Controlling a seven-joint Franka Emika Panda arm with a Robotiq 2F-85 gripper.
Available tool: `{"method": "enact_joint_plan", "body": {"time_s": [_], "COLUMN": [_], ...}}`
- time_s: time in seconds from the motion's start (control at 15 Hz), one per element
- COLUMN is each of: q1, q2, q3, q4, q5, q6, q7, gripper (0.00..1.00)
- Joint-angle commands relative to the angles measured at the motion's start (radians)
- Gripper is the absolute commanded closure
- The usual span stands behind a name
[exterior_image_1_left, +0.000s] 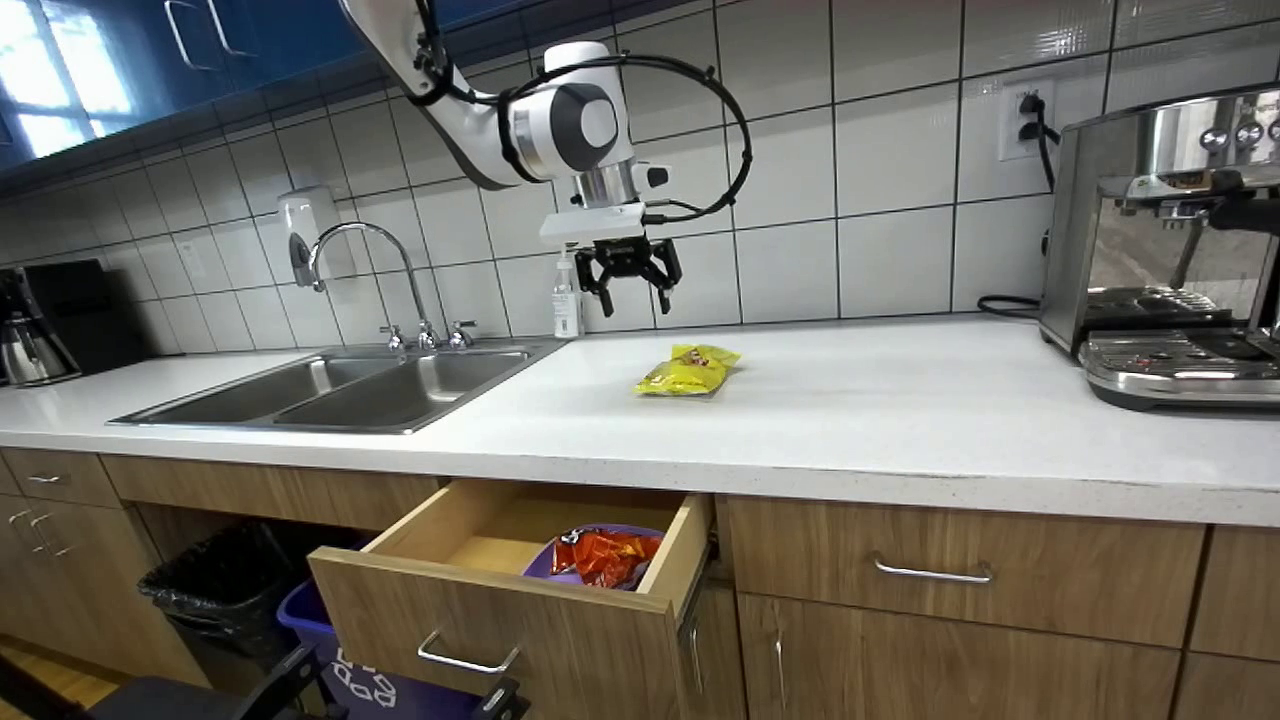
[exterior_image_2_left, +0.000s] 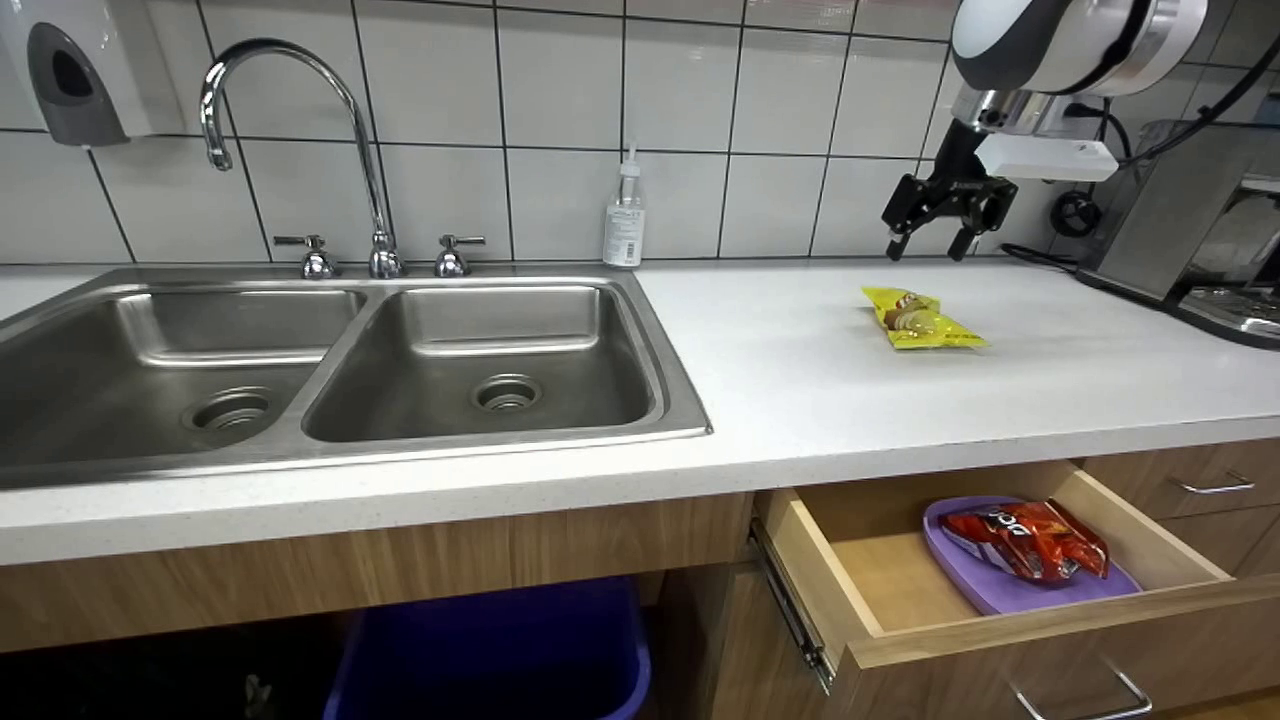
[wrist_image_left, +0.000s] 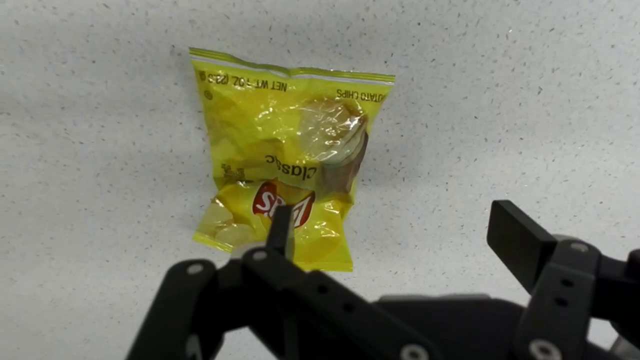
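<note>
Wrist view: I have my gripper (wrist_image_left: 390, 217), jaws spread, above a yellow chip bag (wrist_image_left: 275, 142) lying left of centre.

Through my feeds I saw the chip bag (wrist_image_left: 287, 145) in bright yellow with a red, white-lettered logo (wrist_image_left: 266, 196) (its other print (wrist_image_left: 292, 167) came through dark), the countertop (wrist_image_left: 475, 125) white with fine grey flecks, and my gripper (exterior_image_1_left: 635, 304) black. I made out a red snack bag (exterior_image_2_left: 1040, 550), a purple tray (exterior_image_2_left: 1010, 597), streaky brown wood grain on the drawer front (exterior_image_1_left: 575, 640), pale wall tiles (exterior_image_1_left: 895, 150) gridded by dark lines, and blue on the upper cabinets (exterior_image_1_left: 290, 50).
</note>
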Motion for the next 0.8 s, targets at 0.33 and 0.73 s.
{"method": "enact_joint_plan", "body": {"time_s": [0.33,0.73], "q1": [-0.006,-0.014], "q2": [0.119,0.217], "q3": [-0.022,-0.031], "q4": [0.172,0.298], "q5": [-0.028,-0.027], "q6": [-0.035,-0.064], "q7": [0.034,0.038], "gripper": [0.0,0.0]}}
